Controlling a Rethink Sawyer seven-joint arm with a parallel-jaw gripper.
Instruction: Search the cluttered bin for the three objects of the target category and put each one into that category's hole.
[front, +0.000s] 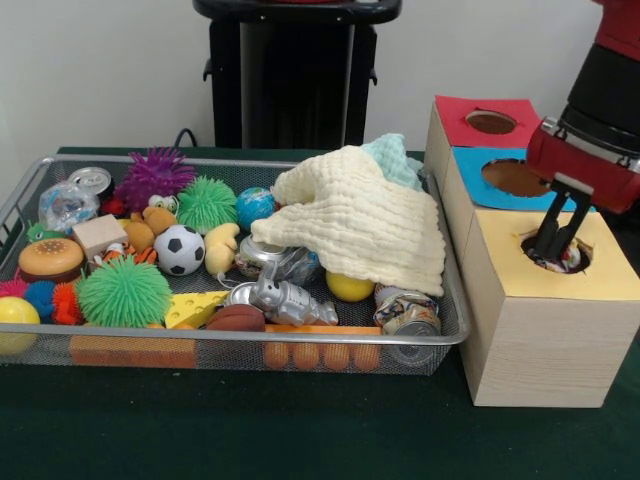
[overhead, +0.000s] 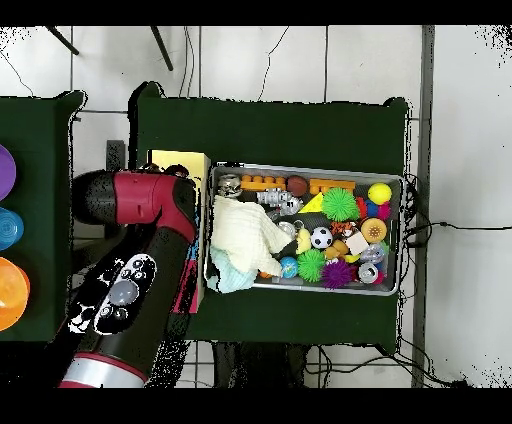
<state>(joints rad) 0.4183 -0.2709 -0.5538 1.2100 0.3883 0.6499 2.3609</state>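
Gripper (front: 556, 243) reaching straight down into yellow-topped box's hole (front: 580, 262), jaws narrow, printed fabric bundle (front: 563, 262) sitting in hole's mouth directly beneath; wire mesh bin (front: 452, 330) lying beside box.

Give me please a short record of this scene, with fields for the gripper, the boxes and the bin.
gripper: at the hole of the yellow-topped box, fingers reaching into it
in the hole: a printed fabric bundle, partly visible
grip state: cannot tell
other boxes: blue-topped box, red-topped box, behind the yellow one
bin: full of toys, cream cloth over mint-green cloth
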